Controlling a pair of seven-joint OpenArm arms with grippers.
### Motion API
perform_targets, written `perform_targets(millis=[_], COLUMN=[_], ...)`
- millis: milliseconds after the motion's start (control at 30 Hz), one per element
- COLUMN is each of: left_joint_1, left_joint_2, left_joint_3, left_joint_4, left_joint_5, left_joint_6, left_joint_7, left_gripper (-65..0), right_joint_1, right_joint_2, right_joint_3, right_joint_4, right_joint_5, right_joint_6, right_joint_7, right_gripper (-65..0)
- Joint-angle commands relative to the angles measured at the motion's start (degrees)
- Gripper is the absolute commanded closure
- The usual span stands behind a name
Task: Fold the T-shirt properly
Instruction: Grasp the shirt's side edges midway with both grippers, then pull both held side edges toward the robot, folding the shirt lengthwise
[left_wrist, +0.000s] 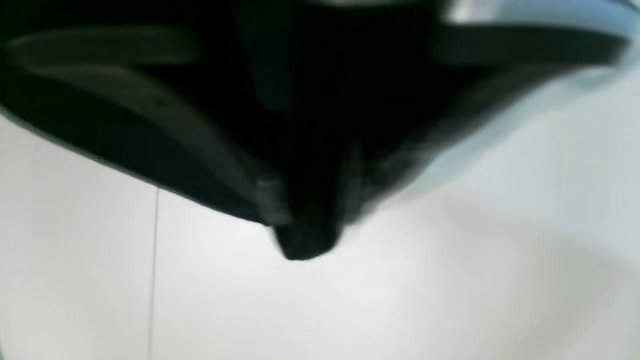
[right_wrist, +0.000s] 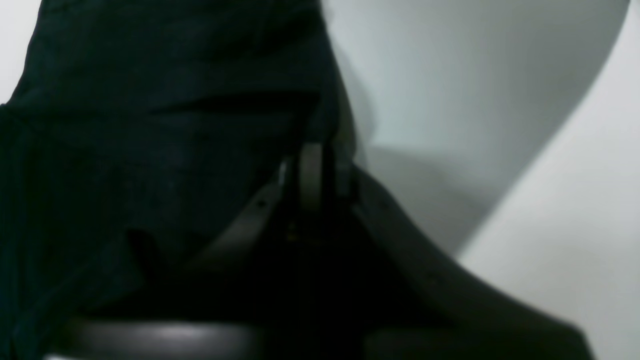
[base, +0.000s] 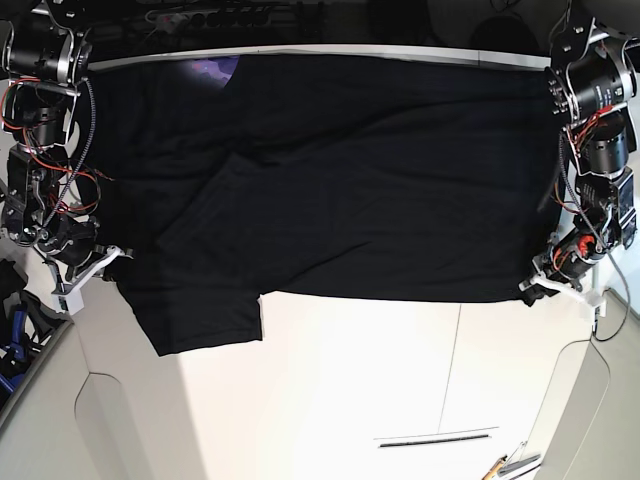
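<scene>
The black T-shirt (base: 370, 170) lies spread wide across the far half of the white table (base: 350, 390), with one sleeve (base: 205, 320) hanging toward me at the left. A sliver of purple print (base: 212, 68) peeks out at its far edge. My left gripper (base: 530, 290) sits at the shirt's near right corner; in the blurred left wrist view its fingers meet on a pinch of black cloth (left_wrist: 305, 242). My right gripper (base: 113, 258) is at the shirt's left edge, and its fingertips (right_wrist: 312, 170) are shut against the dark fabric (right_wrist: 150, 125).
A thin seam (base: 452, 370) runs through the tabletop and a narrow slot (base: 435, 437) lies near the front. Small tools (base: 510, 465) rest at the front right corner. Cables and dark gear sit at the left side of the table.
</scene>
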Motion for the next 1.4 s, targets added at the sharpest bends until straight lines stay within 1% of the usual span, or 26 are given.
perform_targets(millis=[0, 67, 100, 167, 233, 300, 333, 467, 600, 700, 833, 900, 1000, 1167, 1367], left_joint_1=[-1.5, -1.5, -1.4, -1.3, -0.9, 0.3, 1.0, 5.8, 12.1, 16.8, 22.3, 24.8, 28.5, 33.2, 35.5], left_joint_2=[-1.4, -1.9, -2.4, -3.4, -4.4, -5.4, -5.7, -6.0, -6.0, -6.0, -6.0, -6.0, -6.0, -6.0, -6.0], left_joint_3=[-0.1, -0.1, -0.1, -0.3, -0.3, -0.3, -0.3, -2.9, -9.4, -14.8, -20.4, -22.1, -23.8, -24.2, -24.2], left_joint_4=[0.7, 0.9, 1.1, 1.3, 1.7, 2.7, 3.5, 9.2, 16.6, 22.1, 28.0, 29.8, 32.0, 33.9, 33.9], left_joint_5=[-1.4, -3.3, -4.4, -7.1, -11.1, -15.3, -17.0, -21.2, -26.4, -30.6, -34.5, -35.8, -38.2, -41.5, -41.6], left_joint_6=[-0.4, -0.6, -1.4, -4.1, -6.9, -9.2, -9.7, -9.7, -9.7, -9.7, -9.7, -9.7, -9.7, -9.7, -9.7], left_joint_7=[-1.1, -1.1, -0.9, 0.3, 2.3, 4.9, 6.1, 11.1, 16.6, 21.4, 26.3, 28.2, 30.6, 34.2, 34.5], left_gripper=[0.0, 0.0, 0.0, 0.0, 0.0, 0.0, 0.0, 0.0, 0.0, 0.0, 0.0, 0.0, 0.0, 0.0, 0.0], right_joint_1=[0.7, 0.7, 0.7, 0.5, -0.1, -2.1, -3.4, -9.9, -15.9, -19.5, -23.3, -24.7, -26.4, -30.0, -32.5], right_joint_2=[0.7, 0.6, 0.6, 0.6, 0.7, 0.6, 0.6, 0.6, 0.7, 0.7, 0.7, 0.6, 0.6, 0.6, 0.6], right_joint_3=[0.0, 0.2, 0.4, 1.0, 1.9, 3.2, 3.8, 6.1, 7.7, 8.4, 9.0, 9.1, 9.1, 9.1, 9.1], right_joint_4=[0.2, 0.7, 1.4, 3.6, 6.8, 11.7, 14.5, 26.2, 35.7, 40.3, 44.4, 45.9, 47.6, 49.0, 49.0], right_joint_5=[0.3, 2.4, 3.7, 5.8, 7.7, 9.3, 9.6, 9.7, 9.7, 9.7, 10.3, 11.3, 12.9, 12.8, 11.2], right_joint_6=[-0.2, -0.2, -0.2, -0.1, 0.3, 0.3, 0.3, 0.2, 0.2, 0.1, -0.2, -0.2, -0.2, -0.2, -0.2], right_joint_7=[-1.5, -2.9, -3.8, -6.3, -8.9, -10.7, -11.4, -14.1, -17.3, -19.3, -21.4, -24.1, -28.0, -28.3, -28.3], right_gripper=[0.0, 0.0, 0.0, 0.0, 0.0, 0.0, 0.0, 0.0, 0.0, 0.0, 0.0, 0.0, 0.0, 0.0, 0.0])
